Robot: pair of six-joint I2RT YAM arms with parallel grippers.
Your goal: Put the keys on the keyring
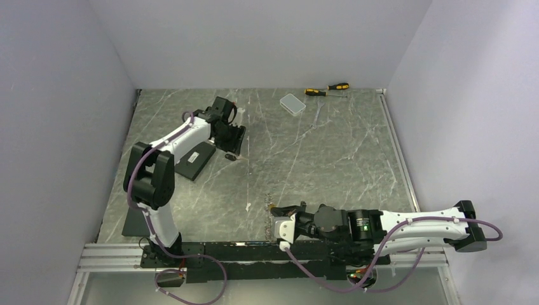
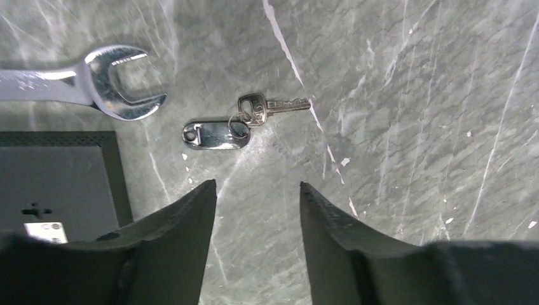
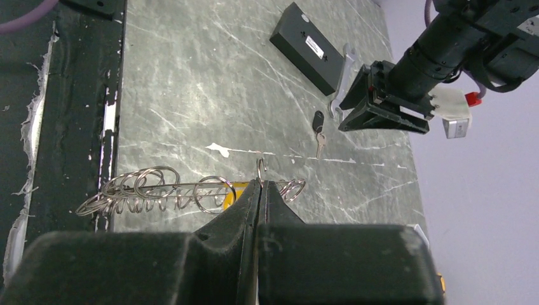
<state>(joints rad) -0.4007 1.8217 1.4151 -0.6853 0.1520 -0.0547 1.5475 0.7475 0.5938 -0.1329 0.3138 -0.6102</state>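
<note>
The keyring (image 3: 159, 190) is a silvery wire strung with several rings, held up above the table's near edge; it also shows in the top view (image 1: 272, 207). My right gripper (image 3: 260, 183) is shut on its wire just below a small hook. A bit of yellow (image 3: 238, 189), perhaps the yellow-headed key, peeks out beside the left finger. A flat oval tag (image 2: 216, 135), joined by a small ring to a pale silver key (image 2: 273, 105), lies a little left of the table's middle. My left gripper (image 2: 257, 187) is open and empty just short of them, above the table.
A silver spanner (image 2: 95, 82) and a flat black block (image 2: 57, 178) lie left of the keys. Two yellow-and-black screwdrivers (image 1: 327, 89) and a pale box (image 1: 293, 103) sit at the back. The black rail (image 3: 70, 127) runs along the near edge.
</note>
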